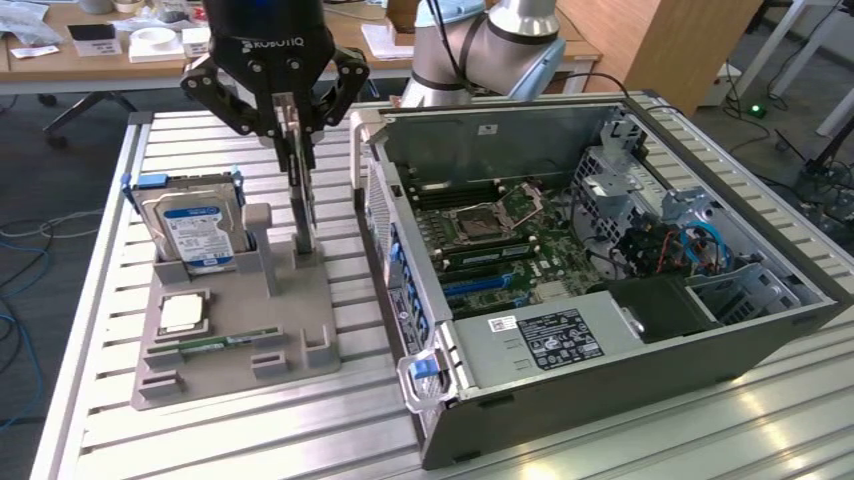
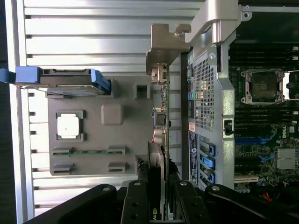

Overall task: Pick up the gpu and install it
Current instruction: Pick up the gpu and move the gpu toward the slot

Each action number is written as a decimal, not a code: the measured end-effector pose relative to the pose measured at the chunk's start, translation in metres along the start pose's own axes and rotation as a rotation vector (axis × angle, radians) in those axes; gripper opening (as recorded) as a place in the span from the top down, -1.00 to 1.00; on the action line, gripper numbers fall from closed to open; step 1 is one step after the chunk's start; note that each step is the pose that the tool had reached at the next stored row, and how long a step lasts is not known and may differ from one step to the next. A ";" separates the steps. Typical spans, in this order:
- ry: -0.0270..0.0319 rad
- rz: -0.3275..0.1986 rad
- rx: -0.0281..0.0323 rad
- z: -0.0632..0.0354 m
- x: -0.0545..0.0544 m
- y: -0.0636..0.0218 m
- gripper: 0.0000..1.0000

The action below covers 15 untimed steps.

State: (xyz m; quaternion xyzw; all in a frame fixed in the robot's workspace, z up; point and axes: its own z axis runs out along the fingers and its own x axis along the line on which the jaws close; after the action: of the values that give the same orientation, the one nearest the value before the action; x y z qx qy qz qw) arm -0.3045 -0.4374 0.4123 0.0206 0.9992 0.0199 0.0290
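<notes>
The black finger links of the jaws are seen nearest, clenched on the gpu (image 2: 157,179), which is grasped edge-on and held upright below them. Its silver bracket (image 2: 163,46) is carried at one end, off to one side of the jaws. Directly beneath the jaws the card's lower edge meets the grey holder (image 1: 300,335); whether it is seated in the slot or just raised cannot be told. A hard drive (image 1: 194,230) stands on one side of the jaws and the open computer case (image 1: 747,310) on the other, both on the tabletop (image 1: 200,435). The pick-up is judged to be in hand, with installation not begun. Any next move is judged to call for a straight, untwisted pull, a firm grip, and clearance from the case wall close by.
</notes>
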 end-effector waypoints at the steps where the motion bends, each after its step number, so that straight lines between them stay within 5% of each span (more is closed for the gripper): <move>1: 0.0000 0.000 0.0000 0.0000 0.000 0.0001 0.48; 15: 0.0000 0.000 -0.0007 0.0007 -0.012 0.0006 0.48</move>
State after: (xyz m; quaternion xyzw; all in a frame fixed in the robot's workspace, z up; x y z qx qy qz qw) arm -0.2925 -0.4373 0.4122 0.0206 0.9992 0.0203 0.0290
